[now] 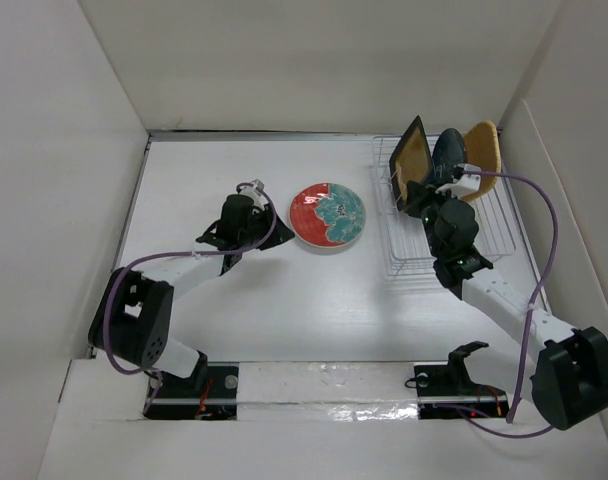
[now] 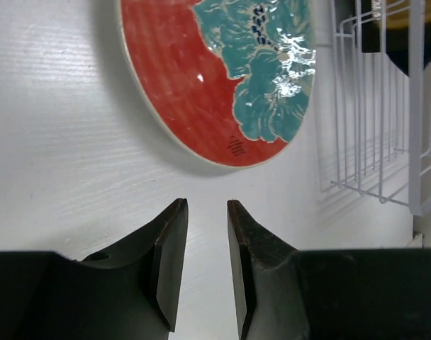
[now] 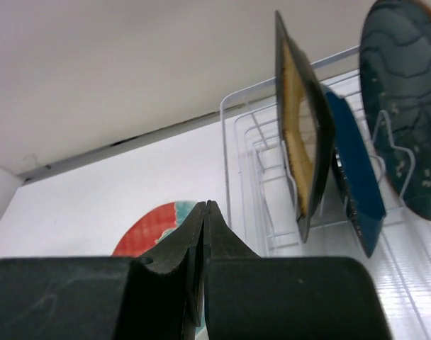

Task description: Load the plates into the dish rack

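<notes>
The round red-and-teal plate [image 1: 329,217] lies flat on the table; it also shows in the left wrist view [image 2: 201,78]. My left gripper [image 1: 276,220] is open and empty, a short way off the plate's near rim [image 2: 207,205]. The white wire dish rack [image 1: 484,235] holds the mustard-yellow plate [image 1: 414,160], a dark plate [image 1: 447,152] and the orange plate [image 1: 482,152] upright. My right gripper [image 1: 416,200] is shut and empty at the rack's left side [image 3: 205,205]. The right wrist view shows the mustard plate [image 3: 300,142], the blue leaf plate [image 3: 354,170] and the dark teal plate [image 3: 403,106] standing in the rack.
White walls enclose the table at the back and both sides. The rack's left edge [image 2: 371,142] stands just right of the patterned plate. Purple cables loop from both arms.
</notes>
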Controlling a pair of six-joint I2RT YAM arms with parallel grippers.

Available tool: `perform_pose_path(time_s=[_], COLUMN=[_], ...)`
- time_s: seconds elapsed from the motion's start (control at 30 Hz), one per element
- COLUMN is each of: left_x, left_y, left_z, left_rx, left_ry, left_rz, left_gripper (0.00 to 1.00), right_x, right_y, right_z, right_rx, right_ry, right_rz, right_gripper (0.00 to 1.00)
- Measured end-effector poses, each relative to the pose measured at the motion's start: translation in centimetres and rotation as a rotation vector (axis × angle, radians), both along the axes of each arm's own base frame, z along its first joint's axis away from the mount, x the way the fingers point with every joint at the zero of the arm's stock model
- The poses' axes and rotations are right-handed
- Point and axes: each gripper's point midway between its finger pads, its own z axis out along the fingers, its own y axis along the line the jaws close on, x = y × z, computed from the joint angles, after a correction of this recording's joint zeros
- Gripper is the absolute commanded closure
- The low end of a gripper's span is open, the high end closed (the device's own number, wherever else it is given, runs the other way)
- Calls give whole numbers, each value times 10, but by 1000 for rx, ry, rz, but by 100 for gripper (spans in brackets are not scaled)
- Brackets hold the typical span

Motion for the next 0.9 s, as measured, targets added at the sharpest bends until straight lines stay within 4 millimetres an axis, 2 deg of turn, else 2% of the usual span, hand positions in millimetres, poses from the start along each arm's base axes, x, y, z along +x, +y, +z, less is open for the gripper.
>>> perform_pose_path(time_s=[0.07, 0.13, 0.17, 0.27, 0.43, 0.73, 0.9], left_x=[3, 4, 5, 13, 41, 74, 89], left_y=[0, 2, 2, 1, -11, -20, -28], left_z=[-12, -18, -18, -16, -26, -77, -76], left_rx=[10, 15, 14, 8, 7, 56, 28], left_ry=[35, 53, 55, 51, 71, 154, 136], left_rz=[16, 35, 43, 64, 75, 106, 109], left_gripper=[72, 63, 57, 51, 49, 51, 55], right_x=[-1, -2, -3, -5, -6, -6, -5], right_y=[8, 15, 19, 28, 37, 34, 31], right_z=[0, 4, 6, 12, 12, 8, 8], right_rx=[9, 25, 30, 46, 53, 53, 53], right_ry=[1, -15, -22, -42, -47, -41, -41], right_rz=[43, 84, 104, 157, 205, 209, 202], right_gripper=[97, 96, 95, 94, 94, 93, 93])
